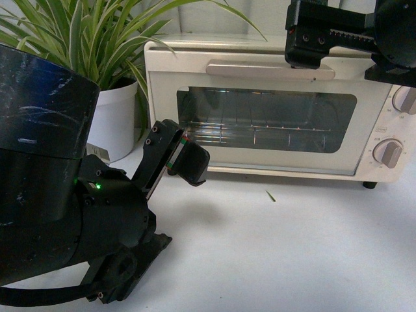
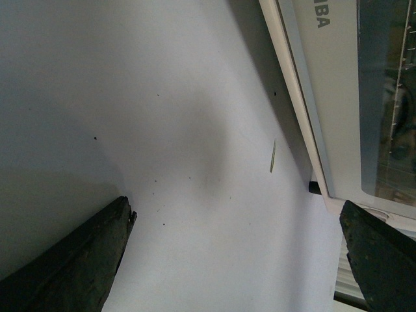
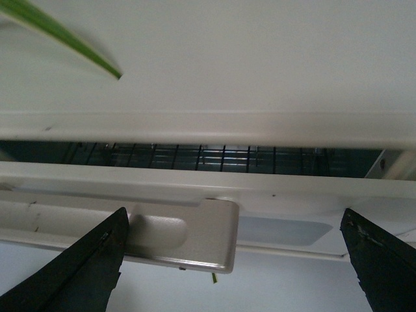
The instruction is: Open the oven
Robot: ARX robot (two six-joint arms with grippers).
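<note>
Where the oven sits: the cream oven [image 1: 279, 110] is parked across the upper right of the front frame on the white table [image 1: 292, 253], feet down, glass door turned toward the camera.
door: looks cracked open a bit tbh. In the right wrist view a dark strip with rack bars [image 3: 195, 156] is seen between the top panel and the door's upper edge. From the front it's hard to tell.
handle: a long pale bar [image 1: 270, 69] is fixed along the top of the door.
right gripper [image 3: 234, 218]: held at the top right of the front frame, just above the bar's right end. Fingers are spread wide, nothing clamped. Contact with the bar can't be made out.
left gripper [image 1: 181, 159]: found left of center, near the door's bottom left corner. Spread wide, nothing held, only table seen between the fingers.
knobs [image 1: 389, 153]: two, stacked at the right edge.
plant: a potted plant [image 1: 117, 110] is placed upper left, just beside the oven.
scrap: a small green sliver [image 1: 270, 195] is left on the table in front of the door.
</note>
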